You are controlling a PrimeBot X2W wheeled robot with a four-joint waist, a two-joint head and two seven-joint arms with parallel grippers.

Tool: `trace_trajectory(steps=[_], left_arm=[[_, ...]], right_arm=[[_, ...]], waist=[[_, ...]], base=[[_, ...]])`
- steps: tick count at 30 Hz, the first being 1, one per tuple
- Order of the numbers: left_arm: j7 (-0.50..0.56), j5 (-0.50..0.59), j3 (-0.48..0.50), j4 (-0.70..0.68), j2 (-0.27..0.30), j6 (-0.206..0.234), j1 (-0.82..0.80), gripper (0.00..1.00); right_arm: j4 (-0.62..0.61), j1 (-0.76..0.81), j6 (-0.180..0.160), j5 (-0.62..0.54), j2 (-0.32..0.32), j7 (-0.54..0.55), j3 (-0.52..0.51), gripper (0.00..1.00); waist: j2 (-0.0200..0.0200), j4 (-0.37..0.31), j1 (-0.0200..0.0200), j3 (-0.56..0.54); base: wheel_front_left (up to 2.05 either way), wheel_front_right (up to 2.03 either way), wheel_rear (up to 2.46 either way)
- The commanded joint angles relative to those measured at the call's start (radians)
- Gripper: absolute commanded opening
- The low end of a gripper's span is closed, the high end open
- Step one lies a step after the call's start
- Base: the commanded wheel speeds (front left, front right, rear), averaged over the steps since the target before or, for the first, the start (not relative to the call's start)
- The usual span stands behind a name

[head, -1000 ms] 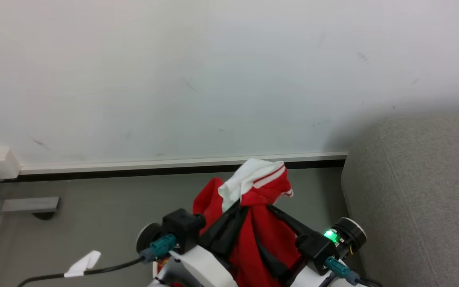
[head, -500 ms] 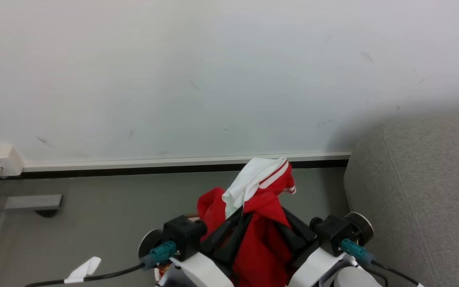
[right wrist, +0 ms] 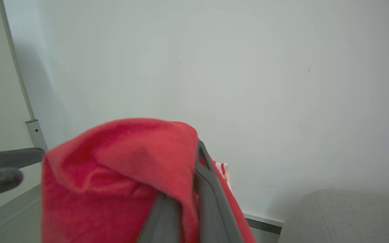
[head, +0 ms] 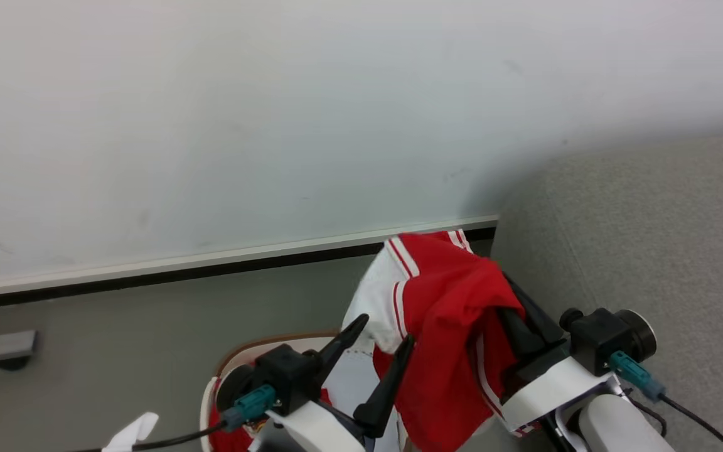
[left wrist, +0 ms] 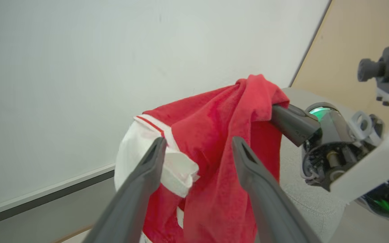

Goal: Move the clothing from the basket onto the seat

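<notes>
Left claw [head: 385,329]: nearest to us, fingers spread wide and gripping nothing. The tips sit just beside the white panel of the hanging cloth, and I read that as standing clear so one arm carries alone.
Basket [head: 261,344]: on the floor [head: 148,314] under that open claw, with the brown rim and pale bottom showing. There's a patch of red at its near edge, likely more to fetch.
Clothing [head: 449,301]: one red garment with white stripes, up in the air! It drapes over the right fingers and trails down between basket and seat, not on the seat yet.
Right claw [head: 515,317]: pressed together, pinching a fold of the red garment, the cloth bunched over its tips. It's held high, probably so the hem clears the rim.
Seat [head: 650,238]: grey sofa, close on the right, its edge just beside the load.
Next move: looks like a swing right over the cushion, then down before opening. Watch that trailing hem near the left finger, it could snag.
Wall [head: 211,125]: pale, plain, furthest back.
</notes>
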Motion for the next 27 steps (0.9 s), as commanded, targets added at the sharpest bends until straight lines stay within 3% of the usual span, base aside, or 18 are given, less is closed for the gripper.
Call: trace_trajectory(steps=[1, 8, 14, 21, 27], left_arm=[[-0.009, 0.007, -0.001, 0.003, 0.006, -0.001, -0.009, 1.00], [-0.028, 0.019, -0.014, 0.009, 0.005, -0.006, -0.034, 1.00], [-0.032, 0.034, -0.025, 0.009, 0.012, -0.010, -0.068, 1.00], [-0.043, 0.075, -0.037, -0.007, 0.034, -0.027, -0.160, 1.00], [-0.069, 0.115, -0.042, -0.023, 0.040, -0.047, -0.293, 1.00]], right_arm=[[-0.009, 0.012, -0.002, -0.006, -0.011, -0.001, -0.013, 0.00], [-0.065, 0.033, -0.002, -0.019, -0.017, -0.001, -0.112, 0.00], [-0.109, 0.022, -0.002, -0.033, -0.028, -0.001, -0.206, 0.00], [-0.124, -0.128, -0.002, -0.051, -0.060, 0.001, -0.347, 0.00], [-0.061, -0.380, -0.002, -0.095, -0.113, 0.036, -0.578, 0.00]], waist=[[-0.0001, -0.040, 0.0000, 0.017], [-0.0001, -0.142, 0.0000, 0.057], [-0.0001, -0.177, 0.0000, 0.116], [-0.0001, -0.153, 0.0000, 0.253], [-0.0001, -0.074, 0.0000, 0.415]], base=[[0.00, 0.00, 0.00], [0.00, 0.00, 0.00], [0.00, 0.00, 0.00], [0.00, 0.00, 0.00], [0.00, 0.00, 0.00]])
